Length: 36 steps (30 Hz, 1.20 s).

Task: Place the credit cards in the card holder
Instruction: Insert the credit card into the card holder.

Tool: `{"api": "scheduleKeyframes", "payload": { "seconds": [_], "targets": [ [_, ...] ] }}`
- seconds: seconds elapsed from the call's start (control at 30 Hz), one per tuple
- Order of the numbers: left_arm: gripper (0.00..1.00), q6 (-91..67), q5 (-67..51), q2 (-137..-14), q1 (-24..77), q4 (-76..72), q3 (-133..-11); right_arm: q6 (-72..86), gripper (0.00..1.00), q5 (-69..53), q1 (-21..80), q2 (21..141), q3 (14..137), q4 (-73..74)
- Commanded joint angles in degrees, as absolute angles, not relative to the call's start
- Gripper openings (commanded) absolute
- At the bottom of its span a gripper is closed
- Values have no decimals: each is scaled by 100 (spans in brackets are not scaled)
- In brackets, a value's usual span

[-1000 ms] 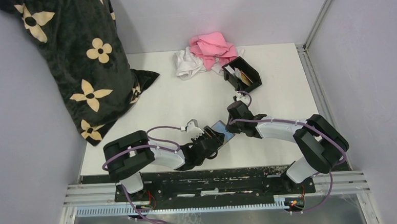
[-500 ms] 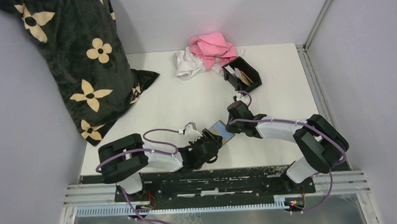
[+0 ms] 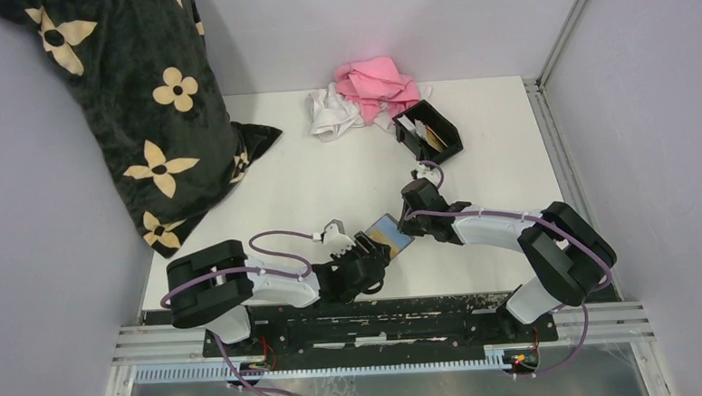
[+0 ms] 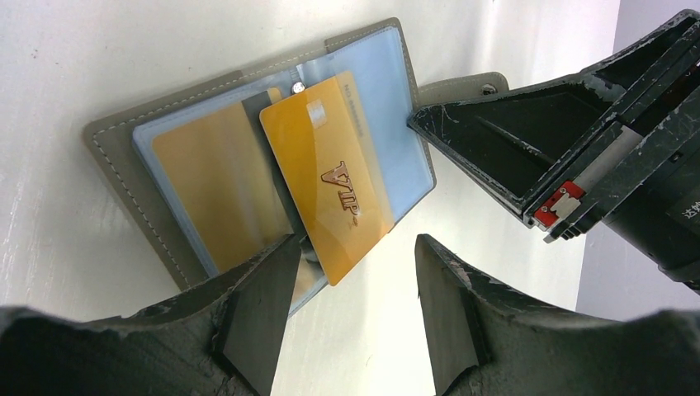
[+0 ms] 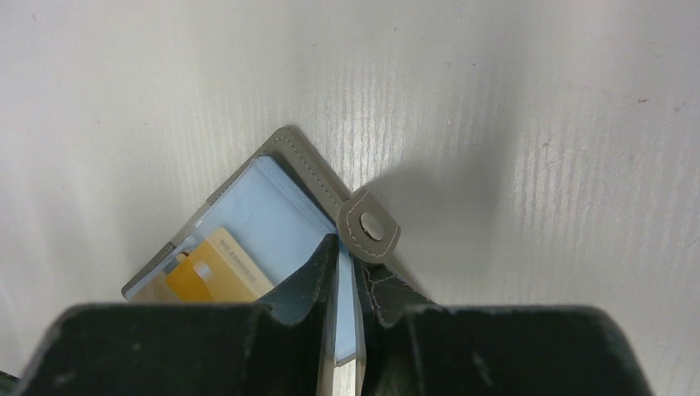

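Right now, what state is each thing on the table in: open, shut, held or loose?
wallet: lying open, one edge clamped.
VIP card: half out of its sleeve, not gripped.
second gold card: tucked in its sleeve.
left gripper: open, around the VIP card's corner.
right gripper: shut on the wallet.
card holder: open-topped, with cards inside.
cloths: crumpled.
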<state>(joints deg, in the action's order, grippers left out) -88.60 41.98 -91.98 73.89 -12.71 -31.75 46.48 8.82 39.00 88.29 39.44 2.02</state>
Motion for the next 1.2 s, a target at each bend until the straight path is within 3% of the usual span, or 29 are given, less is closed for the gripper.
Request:
{"api": "scheduleKeyframes", "payload": {
  "seconds": [0.0, 0.8, 1.17],
  "targets": [
    [68, -8667, 3644, -9693, 7497, 1640, -2505, 4562, 16, 978, 3885, 9117, 3789, 696],
    [68, -8508, 4079, -9813, 7497, 1907, -3135, 4568, 16, 949, 3885, 9117, 3753, 659],
    [68, -8519, 4213, -9115, 7496, 2048, -3096, 4578, 16, 932, 3887, 9116, 3718, 616]
  ]
}}
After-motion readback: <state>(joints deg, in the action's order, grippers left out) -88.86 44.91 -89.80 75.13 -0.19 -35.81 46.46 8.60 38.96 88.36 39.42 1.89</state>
